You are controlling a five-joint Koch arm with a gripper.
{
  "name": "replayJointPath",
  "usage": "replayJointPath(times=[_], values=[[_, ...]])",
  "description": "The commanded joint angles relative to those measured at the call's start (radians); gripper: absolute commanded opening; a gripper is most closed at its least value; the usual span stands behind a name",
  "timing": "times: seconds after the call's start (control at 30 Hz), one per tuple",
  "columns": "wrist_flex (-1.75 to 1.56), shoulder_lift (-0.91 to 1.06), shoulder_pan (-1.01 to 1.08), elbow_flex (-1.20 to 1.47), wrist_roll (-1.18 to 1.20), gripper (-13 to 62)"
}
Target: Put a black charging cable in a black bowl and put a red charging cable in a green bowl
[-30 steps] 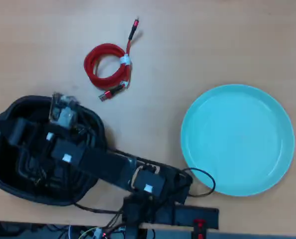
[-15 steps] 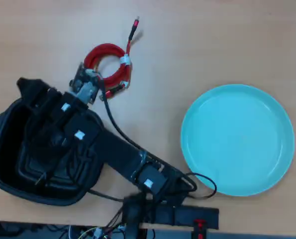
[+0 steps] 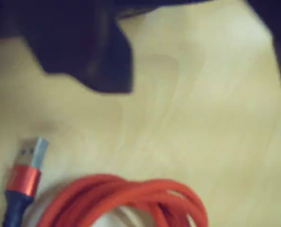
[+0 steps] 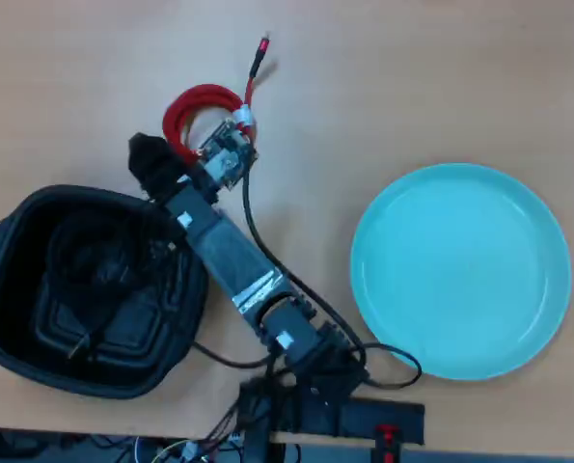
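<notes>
My gripper (image 4: 176, 154) hangs low over the desk (image 4: 412, 87) at the near edge of the red charging cable (image 4: 202, 114), holding nothing; how far its jaws stand apart I cannot tell. In the wrist view the red coil (image 3: 126, 198) lies just below me, its plug (image 3: 24, 177) off to the left. The green bowl (image 4: 460, 270) waits well apart to the right in the overhead view

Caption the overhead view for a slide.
Arm reaching over the red charging cable, beside the black bowl; green bowl empty.
</notes>
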Motion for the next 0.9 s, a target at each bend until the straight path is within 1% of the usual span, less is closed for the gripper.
replayJointPath(times=[0.0,0.17,0.43,0.73,0.87], values=[[-0.092,-0.006,0.023,-0.055,0.011,34.1],[-0.089,-0.063,0.048,-0.054,0.067,34.2],[-0.094,-0.084,0.071,-0.054,0.127,34.2],[-0.098,-0.129,0.087,-0.058,0.33,33.8],[-0.1,-0.149,0.101,-0.075,0.483,33.4]])
